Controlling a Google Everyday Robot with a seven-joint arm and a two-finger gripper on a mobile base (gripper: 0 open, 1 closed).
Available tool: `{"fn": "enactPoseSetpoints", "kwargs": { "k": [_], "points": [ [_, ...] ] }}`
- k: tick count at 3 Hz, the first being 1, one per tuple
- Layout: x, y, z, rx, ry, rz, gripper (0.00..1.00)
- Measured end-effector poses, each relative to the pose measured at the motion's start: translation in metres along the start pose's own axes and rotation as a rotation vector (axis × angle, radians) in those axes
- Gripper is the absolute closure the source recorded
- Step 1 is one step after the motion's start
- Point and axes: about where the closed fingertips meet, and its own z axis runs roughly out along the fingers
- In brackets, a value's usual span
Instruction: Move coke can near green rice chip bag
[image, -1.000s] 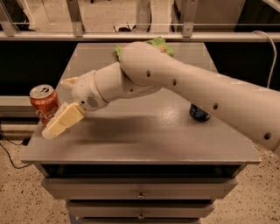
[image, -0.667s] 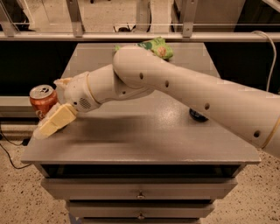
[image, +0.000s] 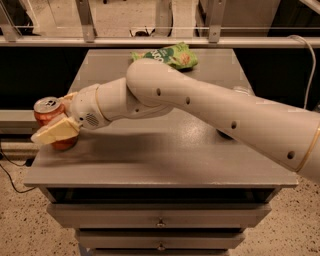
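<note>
The coke can (image: 48, 110), red-orange with a silver top, stands upright at the table's left edge. My gripper (image: 52, 121) is at the can, open, with one cream finger (image: 55, 132) across the can's front and lower part and the other finger (image: 68, 96) just behind it. The can sits between them. The green rice chip bag (image: 168, 55) lies flat at the far middle of the table, well away from the can. My white arm (image: 200, 107) reaches in from the right across the table.
The grey table (image: 150, 160) has drawers below its front edge. A dark object (image: 225, 134) at the right is mostly hidden under my arm. A metal rail (image: 160, 35) runs behind the table. A cable hangs at the left.
My gripper has moved left, from beside the can to around it. The near finger now covers the can's lower front. The can has not moved.
</note>
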Motion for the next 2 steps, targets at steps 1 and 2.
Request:
{"fn": "enactPoseSetpoints", "kwargs": {
  "k": [1,2],
  "points": [
    [-0.001,-0.016,-0.015,0.058,-0.006,0.005,0.64],
    [-0.005,-0.040,-0.056,0.140,0.015,-0.023,0.87]
  ]
}}
